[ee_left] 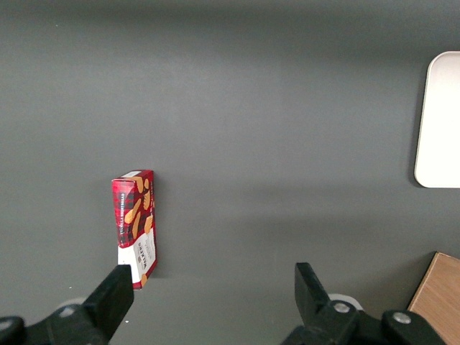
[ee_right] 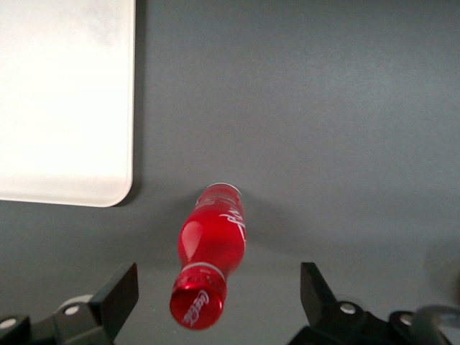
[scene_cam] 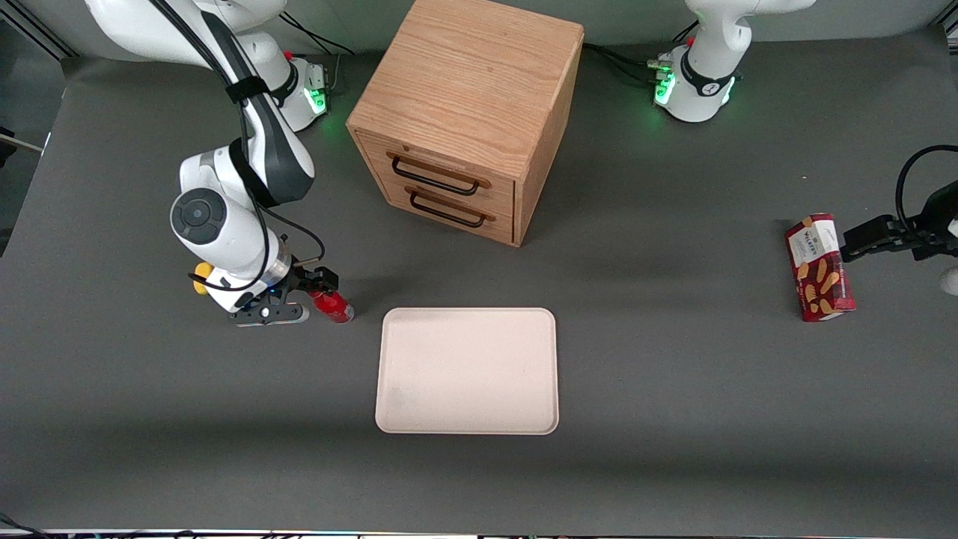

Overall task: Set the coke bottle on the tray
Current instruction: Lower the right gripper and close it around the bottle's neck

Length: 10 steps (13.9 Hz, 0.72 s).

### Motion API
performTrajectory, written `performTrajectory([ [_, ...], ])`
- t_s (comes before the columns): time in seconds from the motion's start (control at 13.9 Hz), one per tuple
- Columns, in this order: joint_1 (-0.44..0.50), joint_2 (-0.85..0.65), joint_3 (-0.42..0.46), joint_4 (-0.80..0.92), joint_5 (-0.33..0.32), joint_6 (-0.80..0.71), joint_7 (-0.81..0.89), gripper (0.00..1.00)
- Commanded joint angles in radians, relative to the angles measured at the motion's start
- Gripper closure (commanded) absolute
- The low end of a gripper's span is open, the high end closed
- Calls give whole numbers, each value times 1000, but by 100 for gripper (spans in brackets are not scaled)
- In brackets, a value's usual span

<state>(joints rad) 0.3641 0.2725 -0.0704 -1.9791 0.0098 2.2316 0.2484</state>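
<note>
The coke bottle [scene_cam: 334, 305], small and all red with a red cap, stands upright on the grey table just off a corner of the tray [scene_cam: 468, 370], toward the working arm's end. My right gripper [scene_cam: 303, 294] hangs over it. In the right wrist view the gripper [ee_right: 219, 282] is open, its two black fingers [ee_right: 122, 287] wide apart on either side of the bottle's [ee_right: 213, 241] cap and not touching it. The cream-beige tray [ee_right: 65, 100] lies flat with nothing on it.
A wooden two-drawer cabinet [scene_cam: 468, 112] stands farther from the front camera than the tray. A yellow lump [scene_cam: 200, 278] peeks out beside the working arm's wrist. A red snack box [scene_cam: 819, 267] lies toward the parked arm's end.
</note>
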Motion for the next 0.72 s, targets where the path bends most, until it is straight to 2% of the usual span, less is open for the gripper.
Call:
performTrajectory([
  [0.0,7,-12,-6,-6,7,5,2,0],
  [0.07,7,-13,-6,-6,7,3,5,1],
  [0.43,9,-23,-6,25,7,-78,17,51],
  [0.65,9,-23,-5,26,7,-79,17,68],
])
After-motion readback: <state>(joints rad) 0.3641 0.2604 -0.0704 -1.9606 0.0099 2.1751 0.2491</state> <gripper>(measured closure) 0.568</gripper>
